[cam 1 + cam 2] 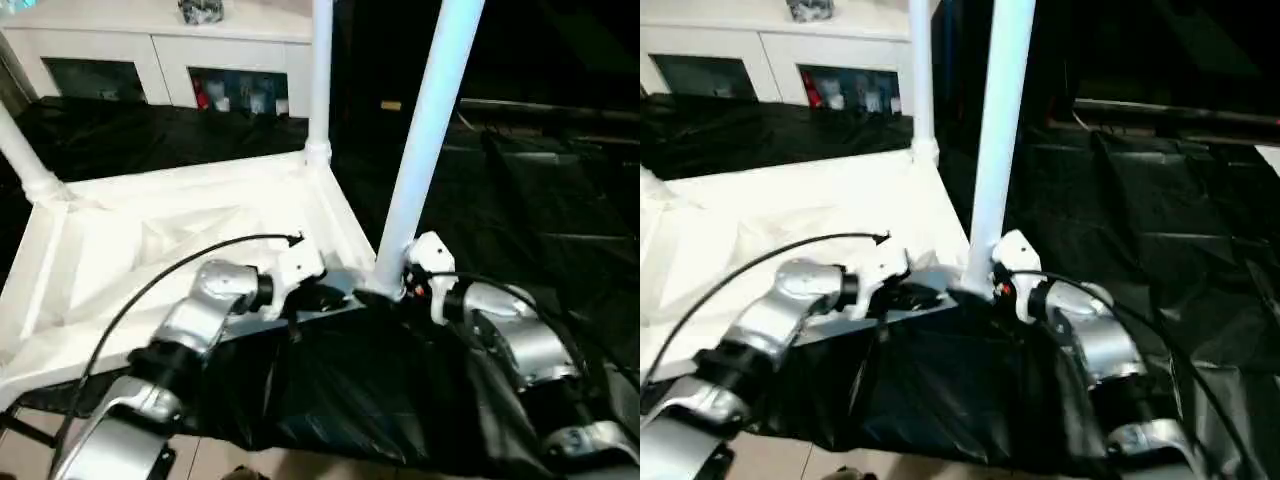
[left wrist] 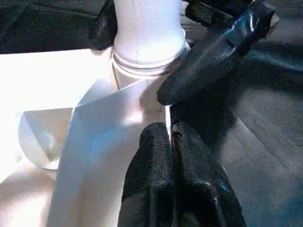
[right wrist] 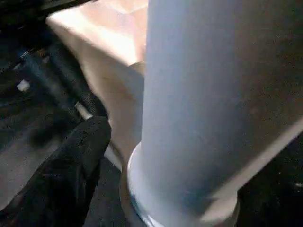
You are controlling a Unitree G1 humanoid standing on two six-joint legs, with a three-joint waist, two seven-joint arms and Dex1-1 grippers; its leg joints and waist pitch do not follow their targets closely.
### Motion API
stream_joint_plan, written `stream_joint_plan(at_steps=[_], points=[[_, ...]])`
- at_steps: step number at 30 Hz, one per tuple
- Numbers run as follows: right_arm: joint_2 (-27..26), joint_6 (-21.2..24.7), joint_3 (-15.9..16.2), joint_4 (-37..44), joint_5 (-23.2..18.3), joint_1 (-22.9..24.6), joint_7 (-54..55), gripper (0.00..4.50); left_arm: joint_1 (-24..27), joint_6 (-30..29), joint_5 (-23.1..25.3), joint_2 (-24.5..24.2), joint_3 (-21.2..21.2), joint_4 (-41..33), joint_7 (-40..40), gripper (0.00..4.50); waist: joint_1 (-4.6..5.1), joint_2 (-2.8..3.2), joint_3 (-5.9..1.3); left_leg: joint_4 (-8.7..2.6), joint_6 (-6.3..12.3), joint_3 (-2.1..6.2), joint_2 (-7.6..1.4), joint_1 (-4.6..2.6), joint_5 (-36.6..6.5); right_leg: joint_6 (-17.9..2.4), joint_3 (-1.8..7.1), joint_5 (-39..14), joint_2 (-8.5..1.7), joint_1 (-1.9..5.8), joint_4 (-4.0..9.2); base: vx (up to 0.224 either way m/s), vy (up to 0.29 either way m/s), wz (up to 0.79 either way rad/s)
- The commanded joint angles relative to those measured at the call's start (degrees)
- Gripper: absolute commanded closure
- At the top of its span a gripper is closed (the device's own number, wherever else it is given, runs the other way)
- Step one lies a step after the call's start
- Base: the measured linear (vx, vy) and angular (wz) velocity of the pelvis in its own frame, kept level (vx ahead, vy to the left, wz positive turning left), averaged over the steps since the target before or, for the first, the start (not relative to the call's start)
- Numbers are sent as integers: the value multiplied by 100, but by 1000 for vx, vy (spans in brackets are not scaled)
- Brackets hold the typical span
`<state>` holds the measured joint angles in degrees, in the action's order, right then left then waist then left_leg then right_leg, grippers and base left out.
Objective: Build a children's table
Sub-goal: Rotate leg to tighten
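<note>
— Where is the table top?

— Upside down, ribs up, left of centre in the head view, on the black-covered worktop. Three legs show: one at its near right corner, one at the far corner, and another at upper left.

— The arms?

— Both silver forearms angle in from the bottom toward that near corner. The right gripper has its fingers clasped round the leg's base. The left gripper presses narrow, nearly closed fingers against the rim just below the socket.
</note>
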<state>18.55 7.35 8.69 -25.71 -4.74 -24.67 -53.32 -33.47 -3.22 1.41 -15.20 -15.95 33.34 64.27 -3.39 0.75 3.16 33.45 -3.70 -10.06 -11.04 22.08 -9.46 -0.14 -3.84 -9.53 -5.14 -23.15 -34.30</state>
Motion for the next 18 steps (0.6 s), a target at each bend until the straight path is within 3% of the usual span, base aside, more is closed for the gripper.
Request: stream_joint_plan(at_steps=[1,6,7,10,18], points=[[3,86,177,168,-74,26,-232,86,-90,198,-161,-14,17,-349,213,450,-10,-20,-385,-406,264,32,-212,-114,-1611,-1280,234,-1565,-296,254,432,0,0,0],[27,154,225,249,-114,34,-365,125,-13,191,-201,-130,-11,-457,370,450,-17,-25,-393,-400,278,32,-212,-100,-1500,-1324,232,-1398,-297,266,402,0,0,0],[26,168,238,261,-94,48,-401,130,9,193,-218,-162,-20,-479,388,450,-13,-75,-393,-397,287,25,-212,-97,-1483,-1322,232,-1406,-299,268,406,0,0,0],[60,159,322,256,-42,55,-471,169,54,164,-243,-218,-15,-541,429,450,-21,-58,-388,-400,283,29,-215,-106,-1478,-1298,231,-1500,-302,257,406,0,0,0],[56,116,357,151,-16,41,-535,187,144,81,-269,-286,-32,-682,496,450,-27,-65,-383,-399,277,31,-212,-93,-1442,-1255,233,-1548,-310,262,405,0,0,0]])
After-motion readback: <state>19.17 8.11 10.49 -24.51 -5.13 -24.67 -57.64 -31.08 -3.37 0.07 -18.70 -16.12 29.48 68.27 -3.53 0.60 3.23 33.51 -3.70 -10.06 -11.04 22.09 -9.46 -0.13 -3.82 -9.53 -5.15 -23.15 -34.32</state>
